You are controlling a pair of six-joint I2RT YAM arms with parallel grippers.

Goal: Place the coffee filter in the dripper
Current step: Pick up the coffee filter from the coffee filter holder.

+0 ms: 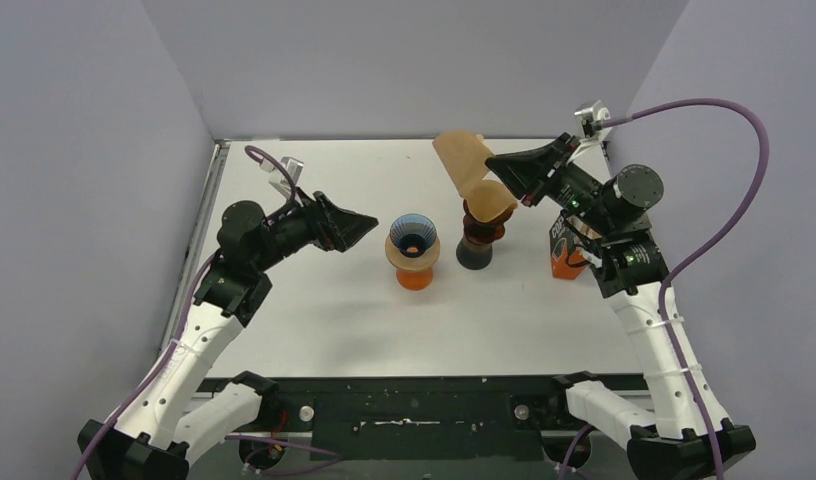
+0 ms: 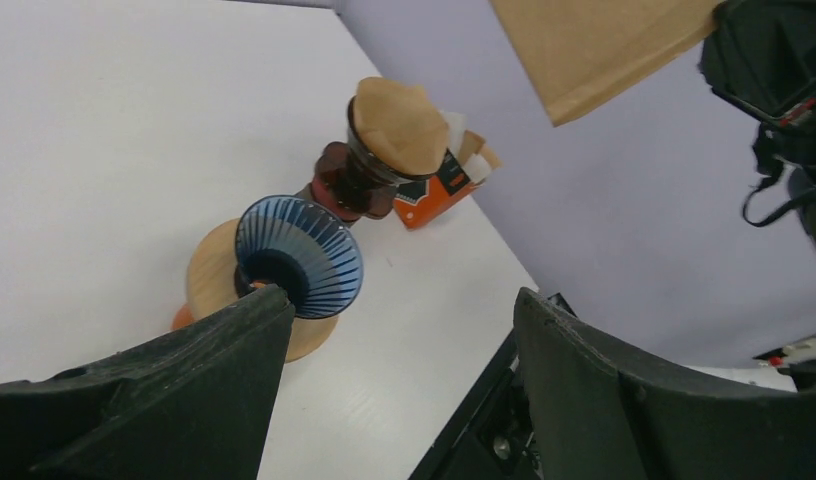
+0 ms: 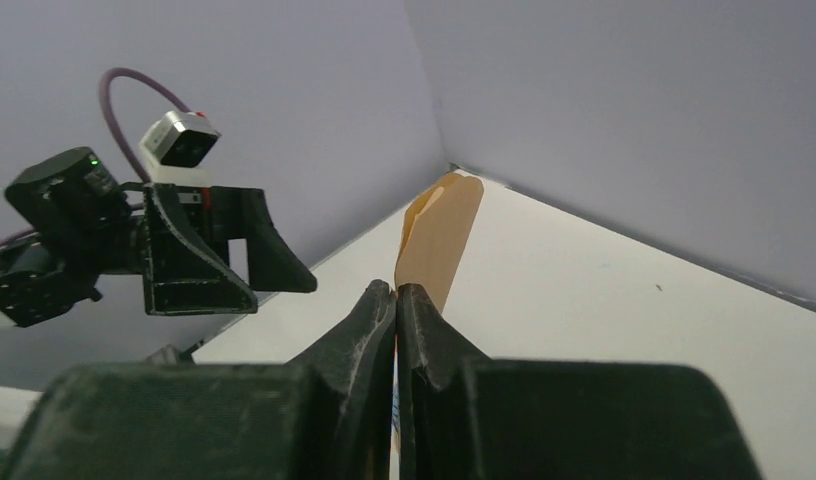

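Observation:
A blue ribbed dripper (image 1: 412, 238) sits on a wooden collar over an orange base, mid-table; it also shows in the left wrist view (image 2: 302, 255). My right gripper (image 1: 492, 162) is shut on a brown paper coffee filter (image 1: 458, 158) and holds it in the air, behind and to the right of the dripper. The filter sticks out past the closed fingertips in the right wrist view (image 3: 442, 235) and hangs at the top of the left wrist view (image 2: 604, 45). My left gripper (image 1: 369, 226) is open and empty, just left of the dripper.
A dark red dripper (image 1: 478, 232) on a dark base holds a stack of brown filters (image 1: 492, 200) right of the blue one. An orange box (image 1: 564, 250) stands by the right arm. Grey walls close in the table on three sides.

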